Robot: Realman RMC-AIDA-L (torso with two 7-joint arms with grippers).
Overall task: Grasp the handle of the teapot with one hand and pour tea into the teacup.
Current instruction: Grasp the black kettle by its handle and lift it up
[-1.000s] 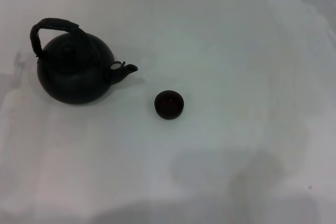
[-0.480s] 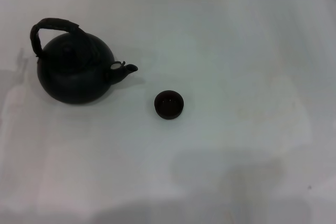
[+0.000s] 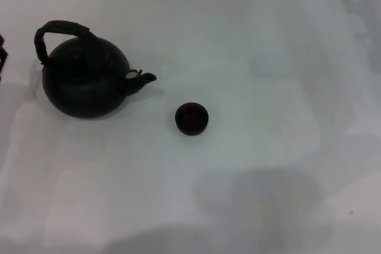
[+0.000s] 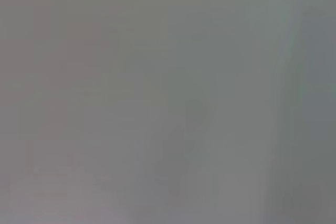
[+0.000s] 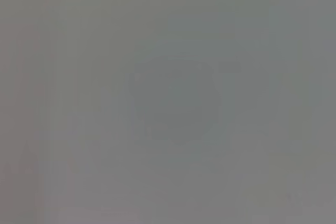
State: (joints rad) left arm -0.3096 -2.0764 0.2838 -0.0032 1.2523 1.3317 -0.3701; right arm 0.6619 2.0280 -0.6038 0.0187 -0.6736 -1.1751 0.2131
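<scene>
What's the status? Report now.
Left end effector barely in frame beside teapot, handle ungrasped. Right arm out of view. Teacup sits off the spout, path clear.

left tool [image 3: 2, 57] sliver at edge

Black teapot [image 3: 85, 81] upright, spout twd small teacup [image 3: 191, 118]

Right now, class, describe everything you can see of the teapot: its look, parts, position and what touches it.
The teapot is a large, round, matte black pot standing upright on the white table, on the robot's left side. A rough, dark arched handle loops over its knobbed lid. Its short spout points toward the small dark cup, which sits apart from it. Only the table touches the pot; no claw grips it.
</scene>
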